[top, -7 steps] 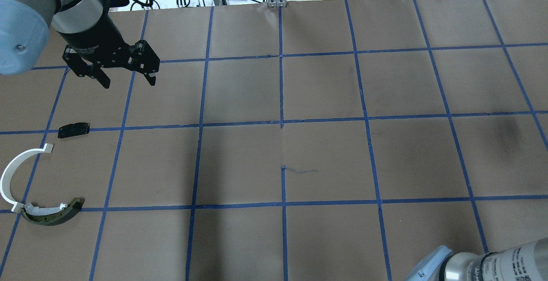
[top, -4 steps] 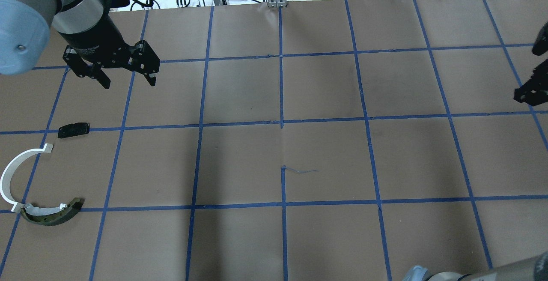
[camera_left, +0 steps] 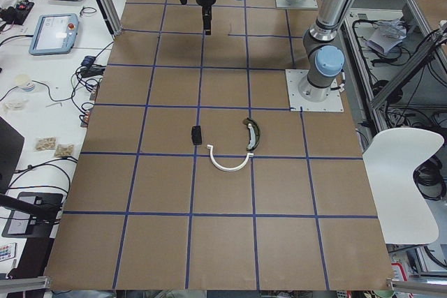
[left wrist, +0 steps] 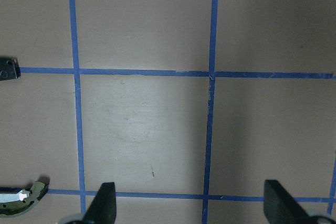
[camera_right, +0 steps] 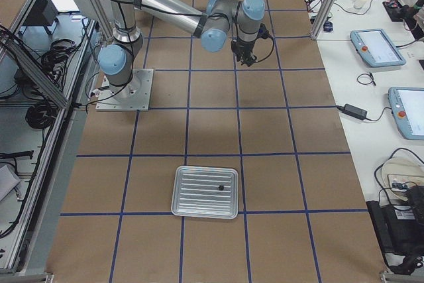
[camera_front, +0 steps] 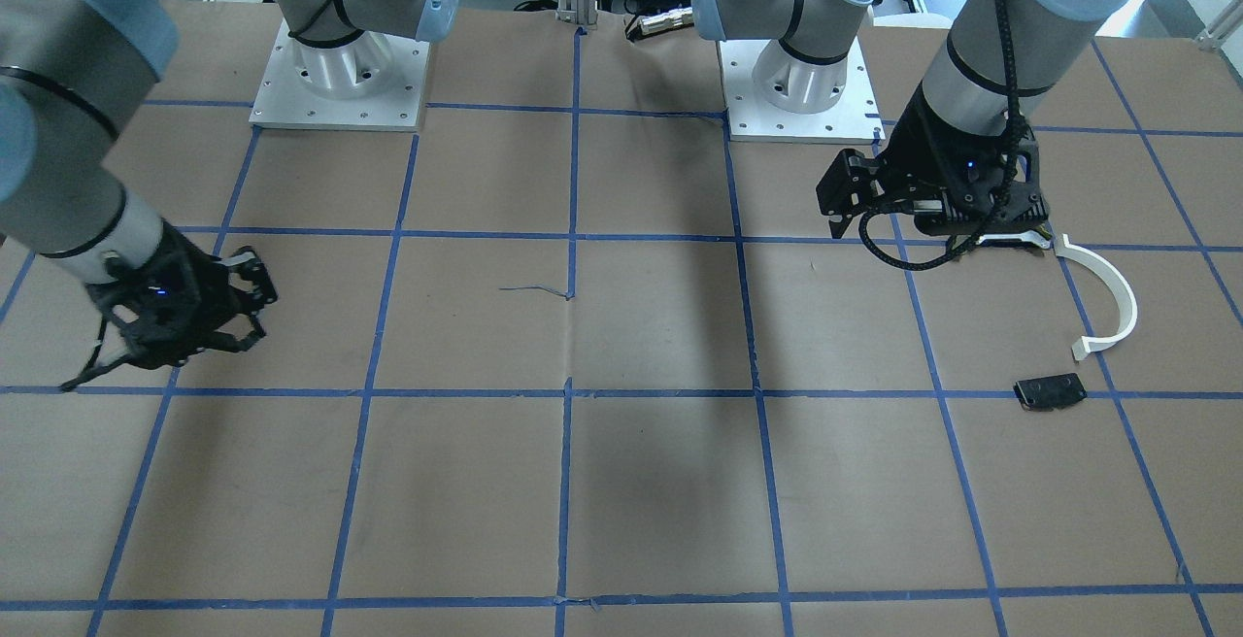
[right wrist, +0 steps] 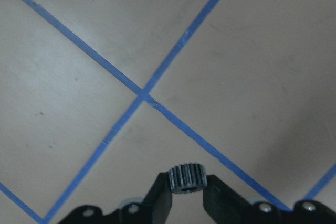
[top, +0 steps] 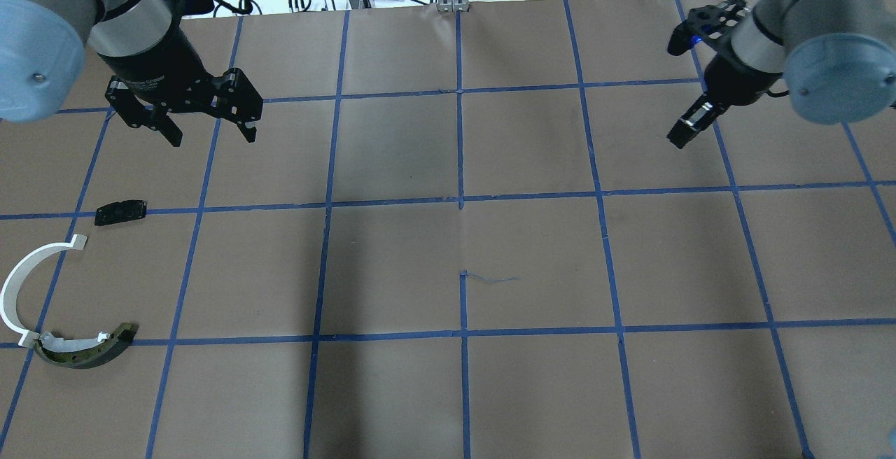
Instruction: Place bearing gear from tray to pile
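Since a second ago the right gripper [top: 679,138] has swung in at the table's right, well apart from the pile [top: 84,357], clamped across the teeth of the gear [right wrist: 187,178]; small, stiff, probably light, it may slip. Left gripper [top: 211,138] hangs open

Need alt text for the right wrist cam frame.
A small dark toothed metal gear is pinched in the black right tool at the frame's bottom edge. Beyond it lies a brown paper-covered table crossed by blue tape lines.
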`<state>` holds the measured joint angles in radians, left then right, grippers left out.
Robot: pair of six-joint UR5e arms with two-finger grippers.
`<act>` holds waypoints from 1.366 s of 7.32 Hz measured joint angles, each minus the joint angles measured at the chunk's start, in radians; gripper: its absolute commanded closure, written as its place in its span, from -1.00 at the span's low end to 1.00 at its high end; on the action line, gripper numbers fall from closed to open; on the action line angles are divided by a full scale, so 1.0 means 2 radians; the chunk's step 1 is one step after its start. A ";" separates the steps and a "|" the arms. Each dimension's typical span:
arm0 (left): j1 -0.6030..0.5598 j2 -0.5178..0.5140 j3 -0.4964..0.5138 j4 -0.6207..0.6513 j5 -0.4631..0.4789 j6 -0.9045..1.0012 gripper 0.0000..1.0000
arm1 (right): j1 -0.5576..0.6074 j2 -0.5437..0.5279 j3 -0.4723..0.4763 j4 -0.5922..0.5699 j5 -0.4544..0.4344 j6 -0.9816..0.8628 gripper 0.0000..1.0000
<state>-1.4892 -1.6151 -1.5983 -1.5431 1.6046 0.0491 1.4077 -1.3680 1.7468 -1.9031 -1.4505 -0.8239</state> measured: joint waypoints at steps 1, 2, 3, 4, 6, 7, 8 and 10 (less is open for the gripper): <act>0.001 0.000 0.000 0.001 0.000 0.000 -1.00 | 0.044 0.002 0.007 -0.014 -0.002 0.067 0.45; 0.002 0.000 0.001 0.002 0.000 0.000 -1.00 | 0.083 0.006 0.021 -0.046 -0.003 0.132 0.45; 0.003 0.001 0.001 0.002 0.000 0.000 -1.00 | 0.115 0.017 0.037 -0.092 -0.004 0.192 0.45; 0.004 0.001 0.002 0.002 0.000 0.000 -1.00 | 0.147 0.034 0.047 -0.138 -0.004 0.251 0.45; 0.005 -0.001 0.002 0.002 -0.001 0.001 -1.00 | 0.212 0.083 0.053 -0.217 -0.007 0.368 0.36; 0.006 -0.005 0.001 0.002 0.000 0.005 -1.00 | 0.235 0.108 0.054 -0.254 -0.008 0.416 0.13; 0.008 -0.008 0.001 0.003 0.000 0.012 -1.00 | 0.248 0.124 0.053 -0.280 -0.009 0.444 -0.62; 0.008 -0.015 0.000 0.004 -0.001 0.012 -1.00 | 0.253 0.132 0.050 -0.294 -0.019 0.448 -1.00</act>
<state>-1.4735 -1.6448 -1.5984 -1.5361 1.6032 0.0727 1.9143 -1.1034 1.8459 -2.4911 -1.4876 0.0722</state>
